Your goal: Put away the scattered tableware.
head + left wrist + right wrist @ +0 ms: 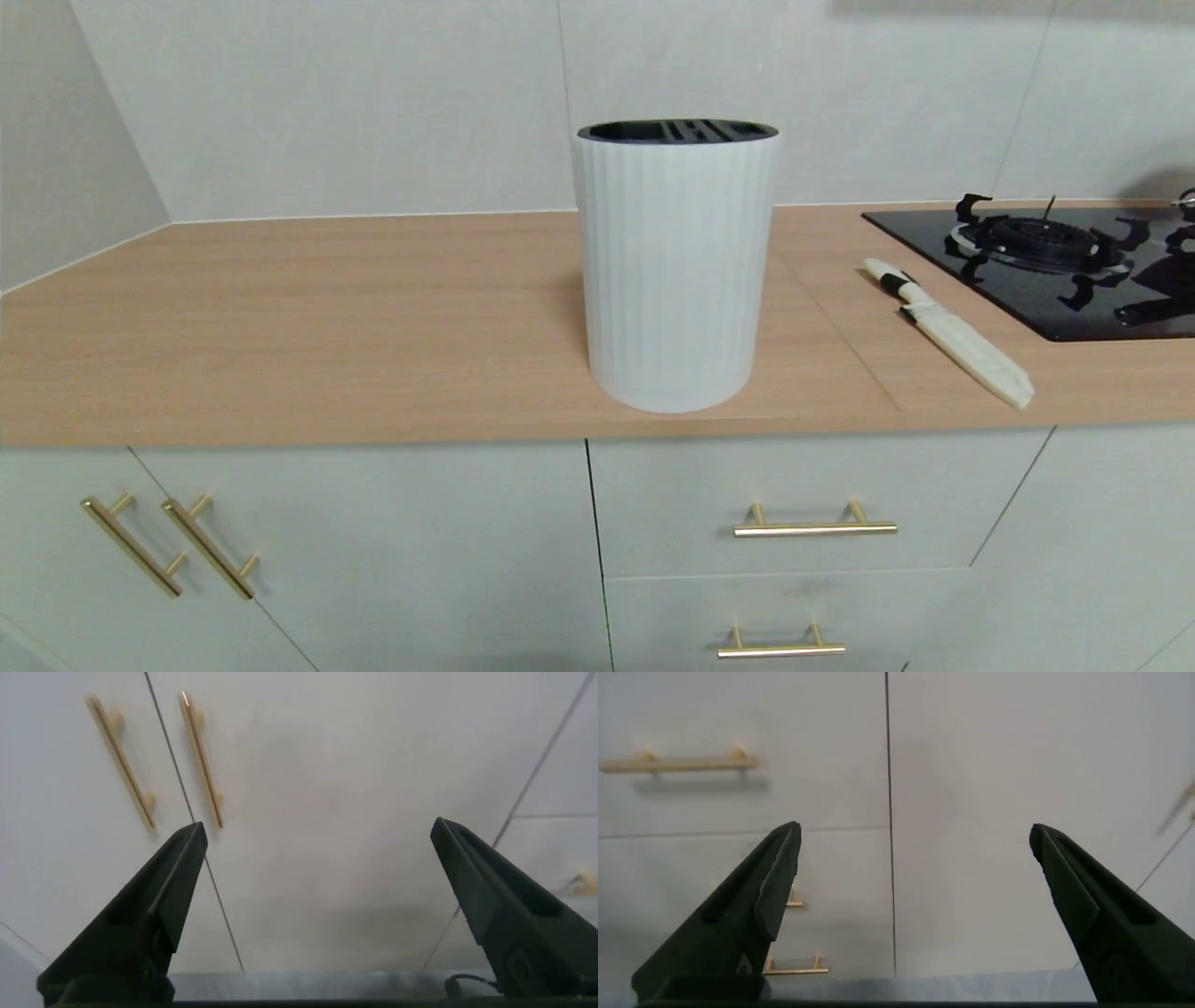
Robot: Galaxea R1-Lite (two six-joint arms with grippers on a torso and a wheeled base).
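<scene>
A tall white ribbed holder (674, 266) with a black slotted top stands on the wooden counter (280, 327), near its front edge. To its right lies a knife (950, 331) with a white and black handle and a pale sheathed blade, pointing toward the counter's front. My left gripper (318, 835) is open, facing pale cabinet doors below the counter, with nothing between its fingers. My right gripper (915, 840) is open too, facing the drawer fronts, and holds nothing.
A black gas hob (1055, 257) sits at the counter's far right, just beyond the knife. Grey tiled walls close the back and left. Below the counter are cabinet doors and drawers with brass handles (814, 527). The counter's left half is bare wood.
</scene>
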